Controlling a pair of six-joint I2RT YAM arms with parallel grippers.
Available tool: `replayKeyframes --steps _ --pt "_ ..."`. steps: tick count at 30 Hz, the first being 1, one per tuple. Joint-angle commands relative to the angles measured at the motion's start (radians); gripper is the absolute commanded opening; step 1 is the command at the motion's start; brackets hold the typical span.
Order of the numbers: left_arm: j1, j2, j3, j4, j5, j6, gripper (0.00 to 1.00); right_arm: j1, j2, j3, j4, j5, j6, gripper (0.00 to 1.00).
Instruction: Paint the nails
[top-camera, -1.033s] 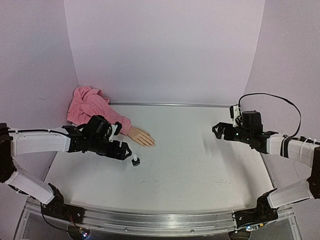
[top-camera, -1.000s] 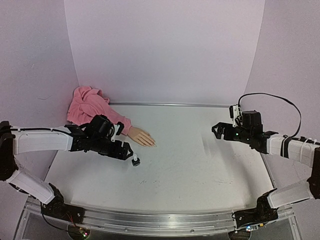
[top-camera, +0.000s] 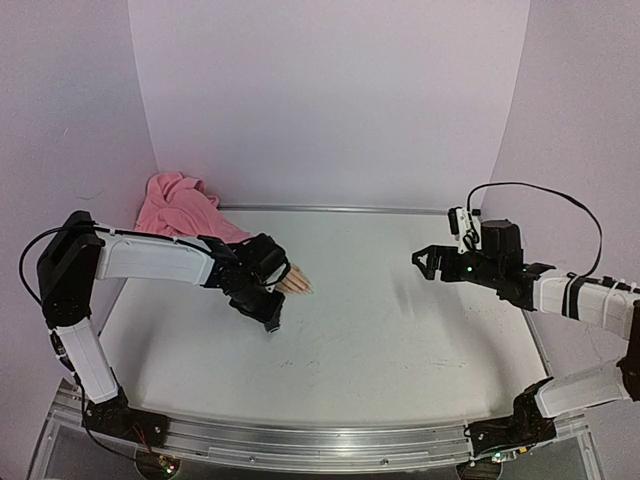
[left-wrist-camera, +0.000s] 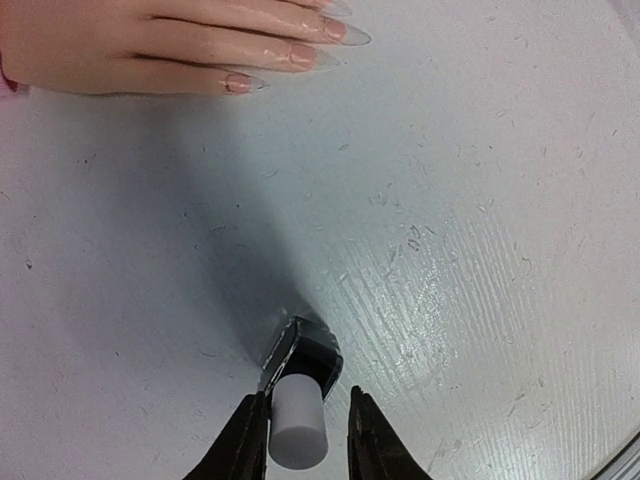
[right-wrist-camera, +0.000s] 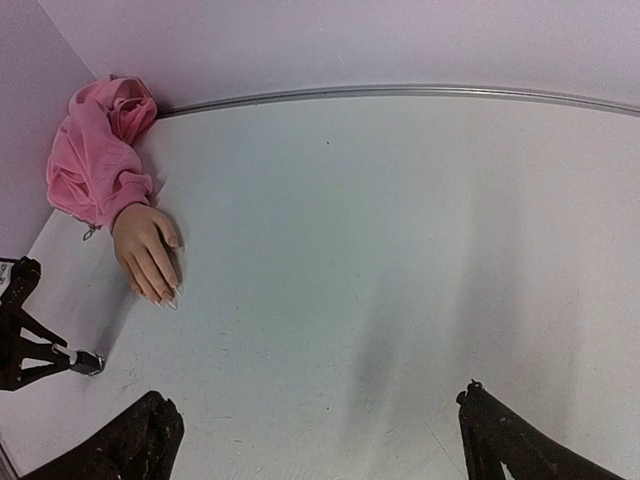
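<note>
One change — left gripper (left-wrist-camera: 303, 412) narrowed, astride bottle cap (left-wrist-camera: 298, 434)

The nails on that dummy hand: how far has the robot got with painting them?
Done: nothing visible; the nails look pale and bare. In hand: the left end effector brackets the cap of the small bottle, which is not yet opened; a firm grip isn't clear. Left: opening it and all the painting. The right end effector hangs open, far from the mannequin hand.

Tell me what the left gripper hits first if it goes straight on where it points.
The bottle: its cap sits between the left gripper's fingers, with the table just beyond. Depth is hard to judge.
</note>
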Motion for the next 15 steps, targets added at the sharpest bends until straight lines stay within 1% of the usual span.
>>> replayKeyframes --steps 1,5,8,11,12,15 --pt "-0.008 0.018 0.054 -0.012 -0.016 0.014 0.27 0.013 -0.008 0.031 0.048 -0.013 -0.005 0.98" --pt "-0.008 0.029 0.062 -0.018 -0.012 0.022 0.14 0.019 -0.003 0.032 0.047 -0.015 -0.009 0.98" --pt "-0.009 0.019 0.065 -0.022 -0.007 0.023 0.09 0.022 0.008 0.032 0.052 -0.022 -0.015 0.98" --pt "-0.008 -0.006 0.066 -0.024 0.001 0.028 0.02 0.030 0.027 0.032 0.066 -0.064 -0.021 0.98" --pt "-0.009 -0.015 0.069 -0.026 0.007 0.028 0.00 0.034 0.034 0.033 0.075 -0.082 -0.024 0.98" --pt "-0.006 -0.053 0.073 -0.031 0.048 0.028 0.00 0.055 0.066 0.047 0.089 -0.150 -0.039 0.98"
